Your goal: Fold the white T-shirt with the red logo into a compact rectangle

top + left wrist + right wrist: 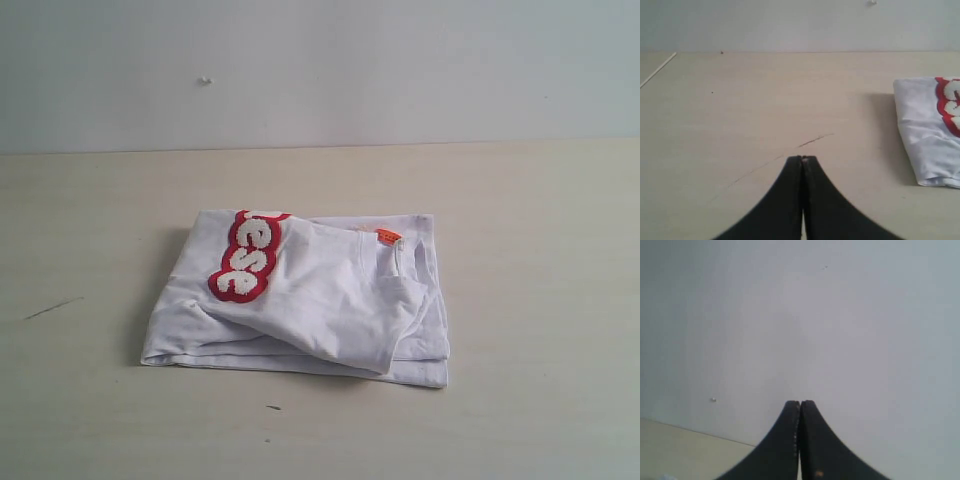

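The white T-shirt lies folded in a layered rectangle in the middle of the table. Its red logo runs along the upper left of the fold, and the orange neck tag shows by the collar at the upper right. No arm appears in the exterior view. In the left wrist view my left gripper is shut and empty above bare table, with the white T-shirt and a bit of the red logo off to one side. My right gripper is shut, empty, and faces the wall.
The pale wooden table surrounds the shirt, with a dark scratch at the left. A grey wall stands behind it. The same scratch lies just ahead of the left gripper's tips.
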### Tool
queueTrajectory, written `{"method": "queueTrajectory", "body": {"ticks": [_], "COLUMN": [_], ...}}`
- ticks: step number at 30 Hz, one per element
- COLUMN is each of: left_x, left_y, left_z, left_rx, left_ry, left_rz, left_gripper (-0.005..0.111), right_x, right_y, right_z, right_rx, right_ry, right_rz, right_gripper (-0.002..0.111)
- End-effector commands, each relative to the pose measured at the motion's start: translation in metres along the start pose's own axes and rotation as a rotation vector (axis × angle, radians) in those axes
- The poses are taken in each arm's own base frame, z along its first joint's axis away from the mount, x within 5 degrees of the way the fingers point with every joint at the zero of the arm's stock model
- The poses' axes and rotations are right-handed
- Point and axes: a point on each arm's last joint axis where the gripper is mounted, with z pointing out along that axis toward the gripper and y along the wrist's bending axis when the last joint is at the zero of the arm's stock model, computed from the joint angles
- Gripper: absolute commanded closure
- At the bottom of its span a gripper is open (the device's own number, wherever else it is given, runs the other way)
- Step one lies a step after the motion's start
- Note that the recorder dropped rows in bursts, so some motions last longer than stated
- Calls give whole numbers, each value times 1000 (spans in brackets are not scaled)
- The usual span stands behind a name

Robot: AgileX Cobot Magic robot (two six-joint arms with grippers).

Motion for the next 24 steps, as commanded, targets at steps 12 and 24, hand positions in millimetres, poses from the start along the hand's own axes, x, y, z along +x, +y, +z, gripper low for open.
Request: {"method": "queueTrajectory", "body": {"ticks": [12, 24], "left_x": [2, 2], "left_y": [0, 0], "left_z": [0, 0], "left_rx": [-4, -4], "left_ry": [14, 14], "left_rz": [88, 88], "left_gripper": [107, 107], "right_x": [1, 1], "right_y": [0, 0], "right_z": [-1, -1], "right_rx": [2, 2], "right_ry": [-4, -4], "right_rz": [-2, -2], "right_gripper": [108, 108]}}
